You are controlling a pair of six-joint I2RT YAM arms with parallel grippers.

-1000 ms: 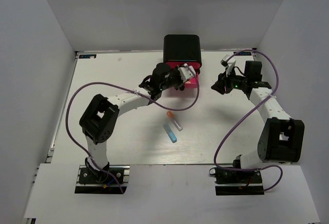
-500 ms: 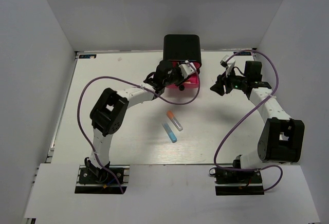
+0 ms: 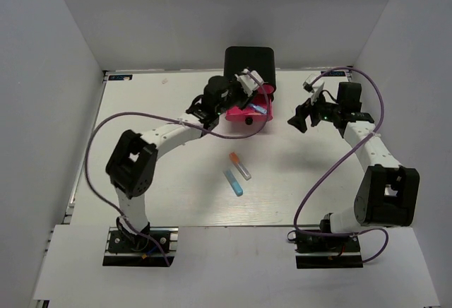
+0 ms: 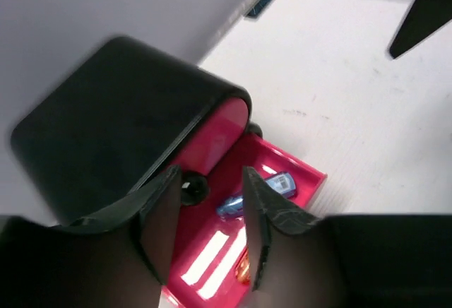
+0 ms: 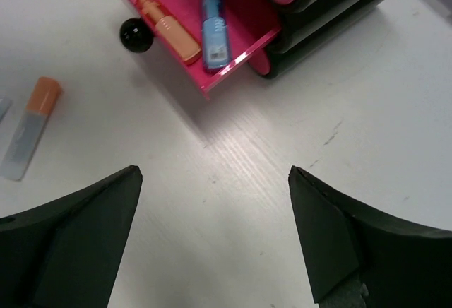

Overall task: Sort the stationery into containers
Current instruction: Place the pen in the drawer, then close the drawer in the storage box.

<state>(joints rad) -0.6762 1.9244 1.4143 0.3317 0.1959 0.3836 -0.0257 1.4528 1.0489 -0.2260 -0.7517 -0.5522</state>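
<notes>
The black case (image 3: pixel 249 66) of the containers stands at the back, its middle pink drawer (image 3: pixel 236 117) pulled out. A blue marker (image 4: pixel 272 186) and an orange marker (image 5: pixel 168 29) lie inside the drawer. On the table in front lie an orange-grey marker (image 3: pixel 240 166) and a light blue marker (image 3: pixel 233 181). My left gripper (image 4: pixel 210 181) hovers above the drawer beside the case, jaws apart with nothing between them. Right of the drawer, my right gripper (image 5: pixel 215 174) hangs over bare table, wide open and empty.
A black round knob (image 4: pixel 192 188) on an upper pink drawer front shows between my left fingers. The open drawer's own knob (image 5: pixel 135 35) points toward the table middle. White walls enclose the table on three sides. Purple cables loop off both arms.
My left gripper has swung up and back over the open drawer toward the case, its arm shifting left. My right gripper's jaws have spread much wider. The two table markers stayed put.
</notes>
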